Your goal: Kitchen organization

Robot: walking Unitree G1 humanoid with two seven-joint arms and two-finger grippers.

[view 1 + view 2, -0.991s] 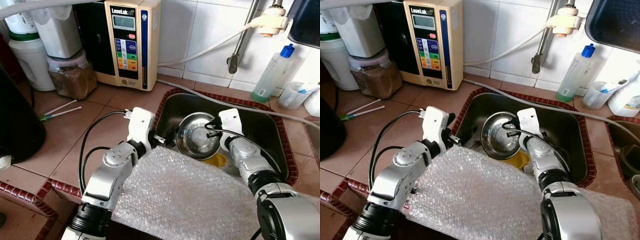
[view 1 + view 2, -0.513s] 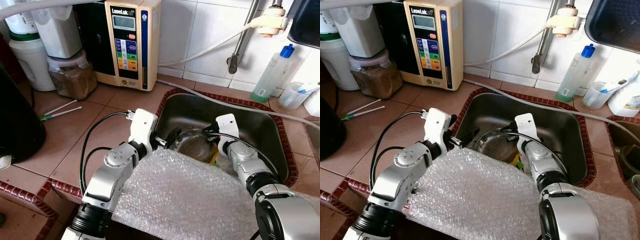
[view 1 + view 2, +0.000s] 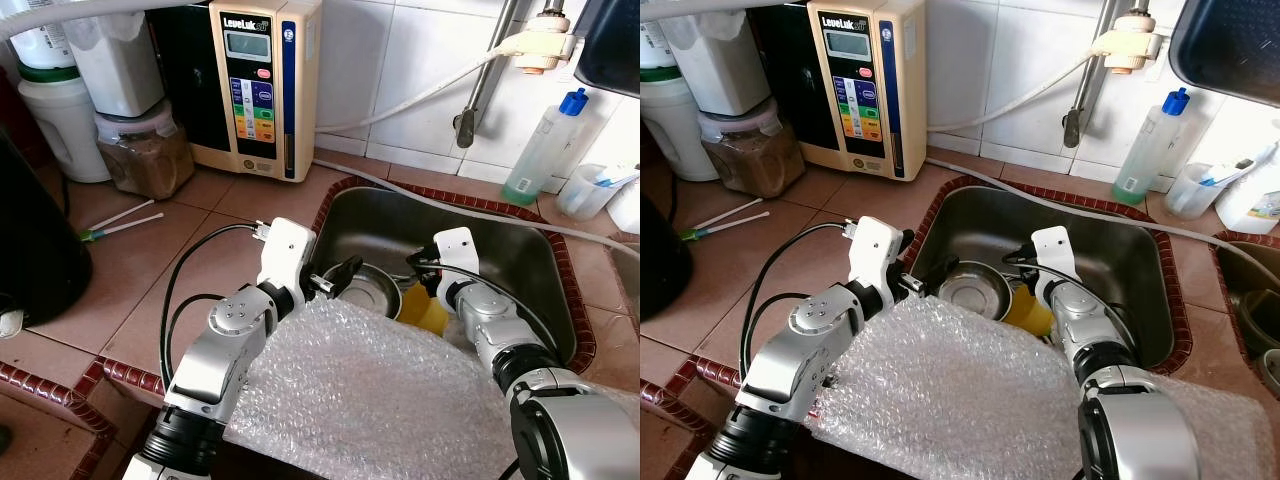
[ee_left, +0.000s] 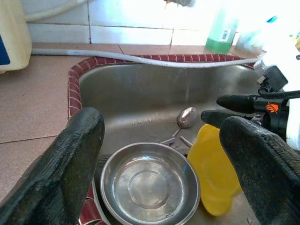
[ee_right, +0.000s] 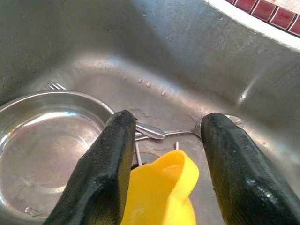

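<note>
A steel bowl (image 4: 150, 183), yellow cup (image 5: 159, 194) and cutlery (image 4: 186, 117) lie in the sink (image 3: 520, 245). Both the left gripper (image 4: 159, 154) and the right gripper (image 5: 164, 159) hang spread above them; bubble wrap (image 3: 370, 395) covers the tiled counter's (image 3: 150, 270) edge

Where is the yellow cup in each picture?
Left eye view: yellow cup low in the sink, right of the steel bowl.
Right eye view: same spot, right of the bowl.
Left wrist view: beside the bowl.
Right wrist view: between the right gripper fingers.
Shared landmark: the steel bowl.

Steel bowl (image 3: 372, 287), yellow cup (image 3: 424, 306) in sink (image 3: 520, 250).
</note>
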